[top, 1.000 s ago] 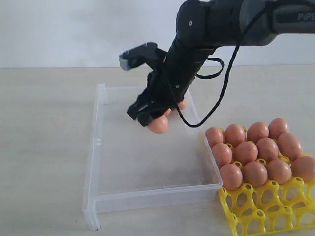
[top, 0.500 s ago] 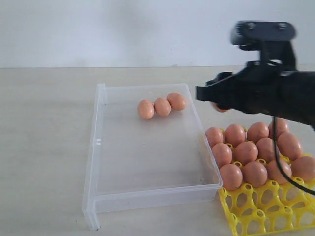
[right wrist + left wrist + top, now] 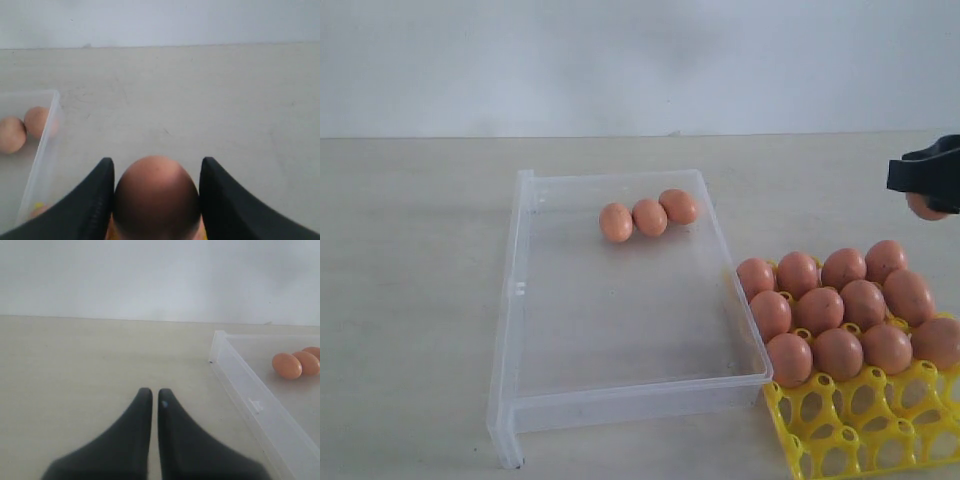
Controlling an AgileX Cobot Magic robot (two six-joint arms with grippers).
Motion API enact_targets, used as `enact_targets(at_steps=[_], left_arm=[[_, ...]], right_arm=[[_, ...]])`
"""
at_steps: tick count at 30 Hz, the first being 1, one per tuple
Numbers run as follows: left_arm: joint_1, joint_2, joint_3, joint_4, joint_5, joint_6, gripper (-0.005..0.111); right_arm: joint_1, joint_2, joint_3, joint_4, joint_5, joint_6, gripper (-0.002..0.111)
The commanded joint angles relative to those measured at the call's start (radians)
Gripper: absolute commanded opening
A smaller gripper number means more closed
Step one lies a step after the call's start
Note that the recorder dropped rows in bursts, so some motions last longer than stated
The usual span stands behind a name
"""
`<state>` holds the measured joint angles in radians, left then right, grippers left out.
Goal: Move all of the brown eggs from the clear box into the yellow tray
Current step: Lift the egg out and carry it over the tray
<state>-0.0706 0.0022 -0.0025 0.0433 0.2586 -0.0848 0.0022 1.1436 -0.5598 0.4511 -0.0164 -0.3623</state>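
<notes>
- Broadly, a pale beige table (image 3: 410,300) runs back to a plain white wall (image 3: 620,60).
- The clear box (image 3: 510,330) lies left of centre in the exterior view. Most of its floor is bare, and three brown eggs (image 3: 648,217) sit touching in a row near its far wall.
- The yellow tray (image 3: 860,430) sits just beside the box's near right corner. Twelve tray eggs (image 3: 819,310) fill its three back rows, and the front cups stand open.
- The right gripper (image 3: 157,165) hangs at the right edge of the exterior view, beyond the tray. Its jaws are spread wide and pinch the held egg (image 3: 156,200) on both sides.
- The left gripper (image 3: 151,392) hovers over open table beside the box's outer wall, its jaws pressed nearly together.
</notes>
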Motion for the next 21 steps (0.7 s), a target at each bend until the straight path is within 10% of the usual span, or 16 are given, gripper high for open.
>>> enact_targets(at_steps=[1, 12, 17, 21], left_arm=[[0.003, -0.002, 0.003, -0.003, -0.004, 0.002, 0.004], [0.003, -0.002, 0.003, -0.003, -0.004, 0.002, 0.004], [0.003, -0.002, 0.003, -0.003, -0.004, 0.002, 0.004], [0.003, -0.002, 0.003, -0.003, -0.004, 0.002, 0.004]], right_arm=[[-0.004, -0.003, -0.063, -0.035, -0.121, -0.074, 0.0], [-0.004, 0.103, -0.262, 0.068, -0.382, 0.396, 0.0], [-0.004, 0.276, -0.421, -0.679, -0.34, 1.118, 0.0], [-0.033, 0.371, -0.5, -1.558, -0.708, 1.776, 0.0]])
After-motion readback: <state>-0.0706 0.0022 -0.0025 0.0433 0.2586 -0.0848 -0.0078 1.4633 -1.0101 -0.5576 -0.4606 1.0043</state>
